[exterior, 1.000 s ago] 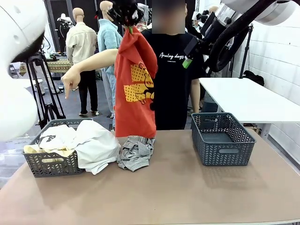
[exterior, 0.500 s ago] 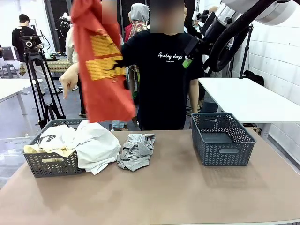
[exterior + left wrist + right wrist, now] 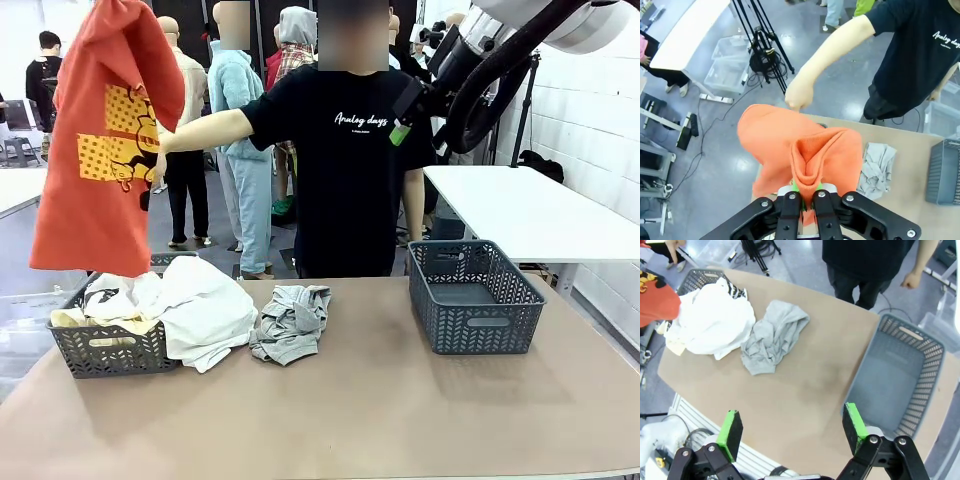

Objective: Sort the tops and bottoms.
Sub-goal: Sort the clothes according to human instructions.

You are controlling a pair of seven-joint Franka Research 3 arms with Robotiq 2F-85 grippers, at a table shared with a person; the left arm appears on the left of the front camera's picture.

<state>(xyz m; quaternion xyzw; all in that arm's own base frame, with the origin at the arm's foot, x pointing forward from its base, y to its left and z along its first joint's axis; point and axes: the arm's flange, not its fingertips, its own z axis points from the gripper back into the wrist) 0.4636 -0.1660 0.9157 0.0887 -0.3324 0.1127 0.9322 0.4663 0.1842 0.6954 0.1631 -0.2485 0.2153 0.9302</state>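
Where the orange-red garment (image 3: 100, 160) hangs, a person's hand (image 3: 799, 92) is just beside.

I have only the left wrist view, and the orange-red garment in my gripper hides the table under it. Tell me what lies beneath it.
Observer: In the front view the hem of the orange-red garment hangs just above the left basket, which is heaped with white garments and a pale yellow one.
Operator: Report the inside of the basket at my right edge.
Observer: The right basket shows a bare floor, with no garment in it.
Operator: Give me the right gripper.
Observer: The right gripper is open, high above the table, holding nothing.
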